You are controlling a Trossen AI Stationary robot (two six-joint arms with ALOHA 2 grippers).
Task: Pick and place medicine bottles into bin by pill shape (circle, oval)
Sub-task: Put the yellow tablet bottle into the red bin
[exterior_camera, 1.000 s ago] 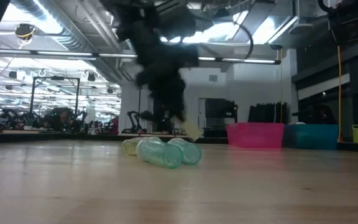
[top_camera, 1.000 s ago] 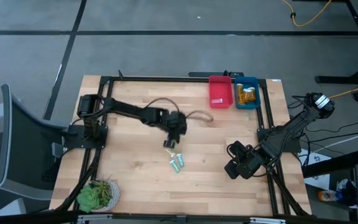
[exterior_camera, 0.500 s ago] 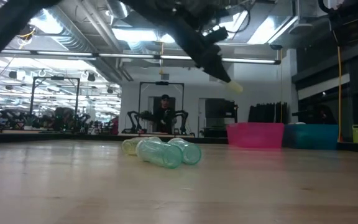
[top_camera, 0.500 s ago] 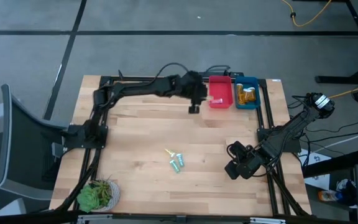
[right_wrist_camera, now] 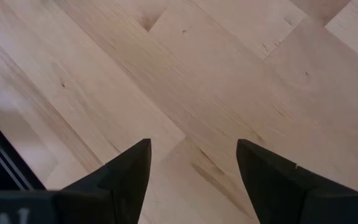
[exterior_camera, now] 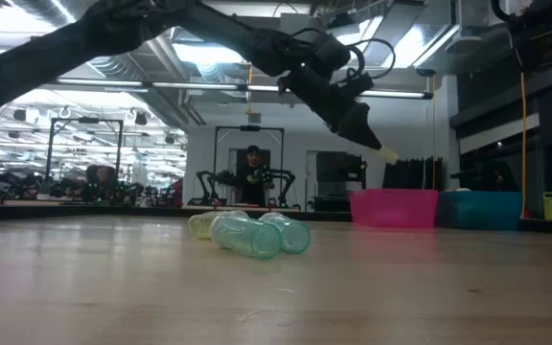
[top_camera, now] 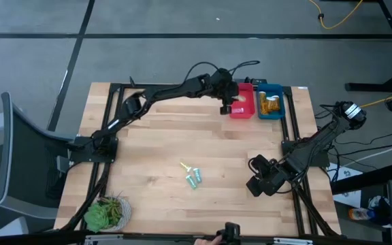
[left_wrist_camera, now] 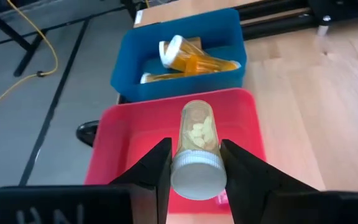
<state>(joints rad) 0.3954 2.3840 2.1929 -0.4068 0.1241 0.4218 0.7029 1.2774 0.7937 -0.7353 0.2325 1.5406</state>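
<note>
My left gripper (top_camera: 227,106) reaches to the table's far edge and is shut on a pale yellow medicine bottle (left_wrist_camera: 196,140) with a white cap, over the left side of the pink bin (left_wrist_camera: 129,134). The low view shows the bottle's end (exterior_camera: 387,154) sticking out past the fingers. Beside the pink bin stands a blue bin (left_wrist_camera: 229,37) holding orange bottles (left_wrist_camera: 191,62). Three more bottles (top_camera: 192,175), yellow, green and teal, lie on their sides mid-table. My right gripper (top_camera: 260,184) hangs open at the right, over bare wood (right_wrist_camera: 191,93). My left gripper pinches the bottle between its two fingers (left_wrist_camera: 156,169) on the sides of its cap end (left_wrist_camera: 197,175). The bottle lies along the fingers, cap toward the wrist and bottom pointing away. The fingers slant downward toward the far right. The bottle is lifted clear above the pink bin.
A small potted plant (top_camera: 105,213) stands at the near left corner. A black frame (top_camera: 182,86) runs round the table's edges. A dark object and a hand (top_camera: 222,235) show at the near edge. Open wood lies between the loose bottles and the bins.
My left gripper has gone from the loose bottles in mid-table up and toward the far right, carrying the pale yellow bottle to the pink bin. The arm has stretched out and the gripper has tipped from pointing down to a shallower slant. The other bottles have stayed put.
</note>
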